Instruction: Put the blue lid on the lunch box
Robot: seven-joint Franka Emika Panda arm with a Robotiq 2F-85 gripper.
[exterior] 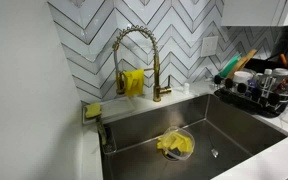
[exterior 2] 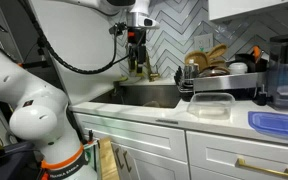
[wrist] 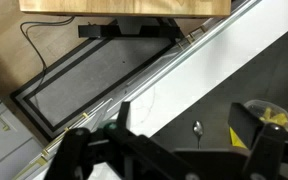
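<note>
Over steel sink (exterior 2: 149, 93), claw (exterior 2: 136, 62) hangs open, empty; flat blue plastic lid (exterior 2: 280, 125) lies well apart on white table (exterior 2: 154, 118), beyond clear lunch box (exterior 2: 212, 104), long axis along table edge.

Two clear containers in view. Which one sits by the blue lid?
The clear lunch box on the counter, next to the blue lid. The other, a clear bowl, lies down in the sink holding something yellow.

Place: a kitchen is shown | evidence: a steel sink (exterior: 234, 125), brass faucet (exterior: 156, 75) and herringbone wall tiles (exterior: 79, 40) are seen | a dish rack (exterior: 246, 103) and white cabinets (exterior 2: 234, 160) are seen alongside.
</note>
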